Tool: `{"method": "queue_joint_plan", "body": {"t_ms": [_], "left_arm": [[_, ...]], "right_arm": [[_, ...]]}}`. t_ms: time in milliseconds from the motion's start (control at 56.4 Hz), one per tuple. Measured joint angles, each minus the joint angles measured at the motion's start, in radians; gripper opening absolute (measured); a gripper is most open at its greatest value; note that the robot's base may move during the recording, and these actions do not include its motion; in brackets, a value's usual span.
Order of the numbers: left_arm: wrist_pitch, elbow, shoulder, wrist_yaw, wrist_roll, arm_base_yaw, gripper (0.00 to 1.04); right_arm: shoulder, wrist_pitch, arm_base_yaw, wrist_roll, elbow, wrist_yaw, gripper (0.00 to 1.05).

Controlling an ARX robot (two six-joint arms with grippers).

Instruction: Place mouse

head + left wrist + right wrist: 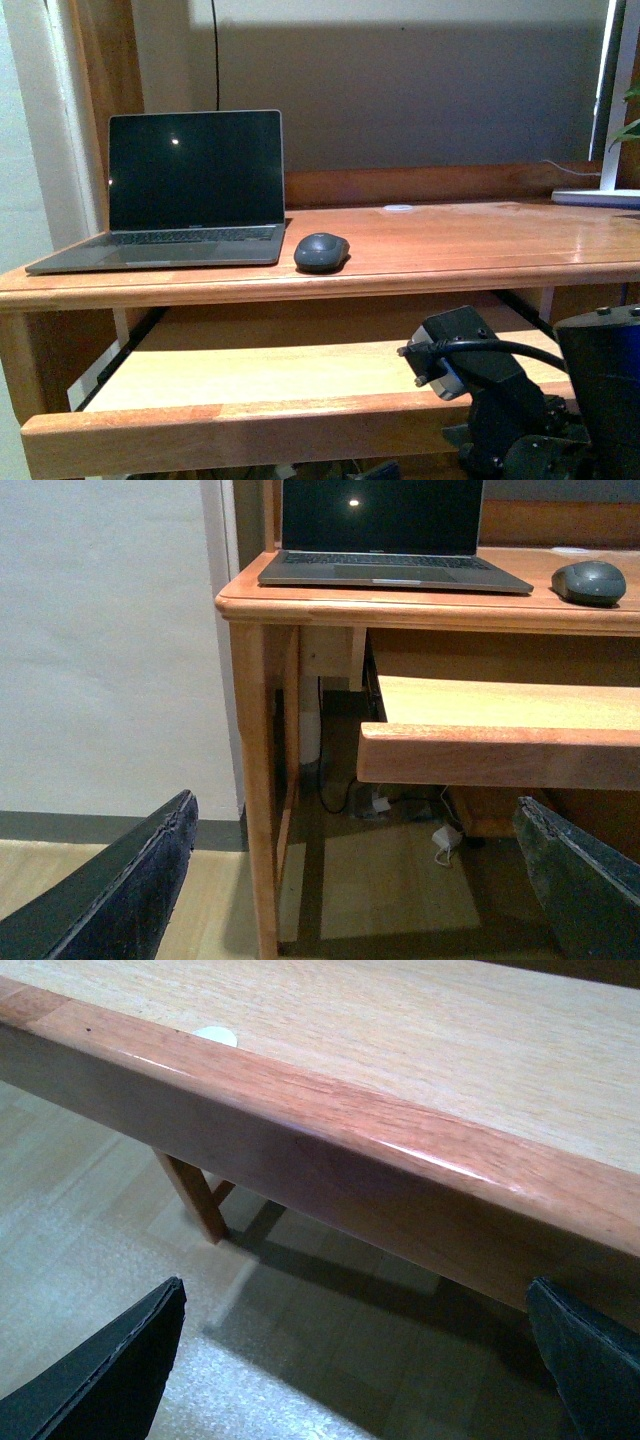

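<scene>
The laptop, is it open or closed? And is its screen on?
Open: the laptop has its lid standing up behind the keyboard. The screen looks off, black with only a small bright spot, likely a reflection.

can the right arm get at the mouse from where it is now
Probably yes. The mouse sits in the open on the desk top, just right of the laptop, nothing over it. The right arm is low by the pull-out shelf, so it must rise first.

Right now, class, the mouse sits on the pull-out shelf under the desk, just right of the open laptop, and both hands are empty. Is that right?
Not quite. The mouse sits on the desk top, not the pull-out shelf, as the front view shows. It is just right of the open laptop, and both hands are empty.
</scene>
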Motion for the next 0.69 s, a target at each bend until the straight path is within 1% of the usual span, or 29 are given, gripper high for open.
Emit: {"method": "queue_joint_plan", "body": {"t_ms": [160,337,692], "left_arm": [[0.000,0.000,0.000,0.000,0.000,0.000,0.97],[0.000,0.000,0.000,0.000,0.000,0.000,0.97],[0.000,0.000,0.000,0.000,0.000,0.000,0.97]], "right_arm": [[0.058,-0.002,0.011,0.023,0.071,0.045,1.04],[0.123,-0.037,0.027,0.040,0.185,0.090,1.04],[0.319,-0.163,0.087,0.042,0.502,0.170,1.04]]}}
